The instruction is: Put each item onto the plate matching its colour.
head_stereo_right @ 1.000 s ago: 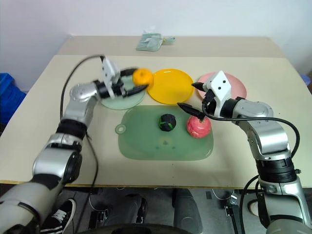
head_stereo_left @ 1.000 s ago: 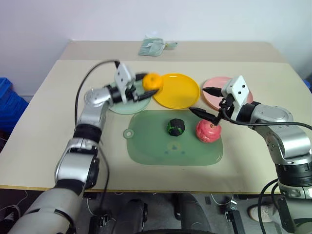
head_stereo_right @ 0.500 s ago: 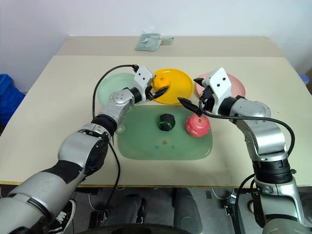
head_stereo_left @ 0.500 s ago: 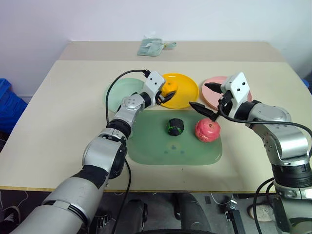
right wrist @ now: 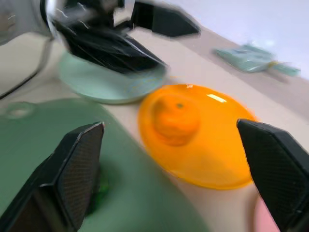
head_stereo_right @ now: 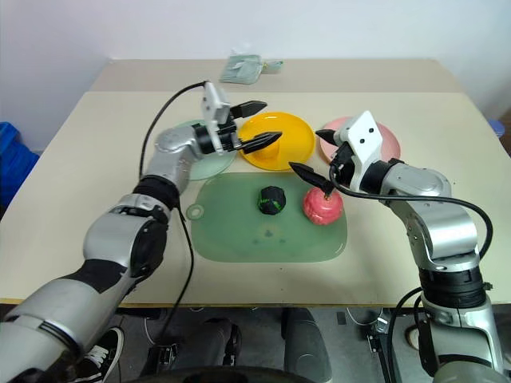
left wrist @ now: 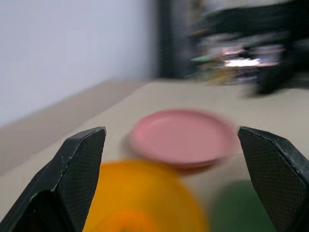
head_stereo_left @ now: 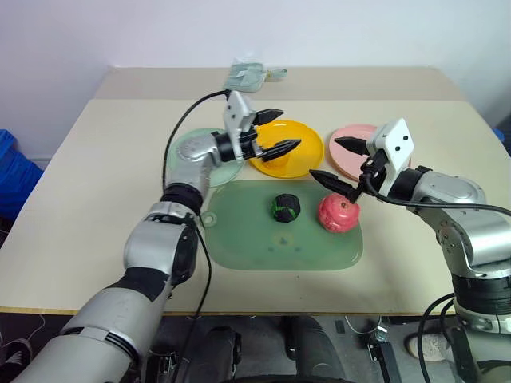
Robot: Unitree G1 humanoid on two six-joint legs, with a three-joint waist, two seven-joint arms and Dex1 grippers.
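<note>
The round orange fruit [right wrist: 176, 118] lies on the yellow-orange plate [head_stereo_left: 310, 158]. My left gripper [head_stereo_left: 291, 129] hovers open over that plate's left side, holding nothing. The dark green knobbly ball [head_stereo_left: 287, 207] and the red-pink apple [head_stereo_left: 339, 214] rest on the large green mat [head_stereo_left: 255, 239]. My right gripper [head_stereo_left: 323, 158] stands open just above and left of the apple, not touching it. The mint green plate [head_stereo_left: 192, 148] lies under my left forearm. At the right, behind my right gripper, the pink plate [head_stereo_left: 351, 155] has nothing on it.
A pale green pouch [head_stereo_left: 250, 76] lies on the far table. A blue crate [head_stereo_left: 12, 167] stands on the floor off the table's left edge. Bare tabletop [head_stereo_left: 104, 199] stretches left of the mat.
My left gripper carried the orange fruit from beside the mint plate to the yellow-orange plate, let it go, opened wide and lifted away. The right gripper has stayed in place.
</note>
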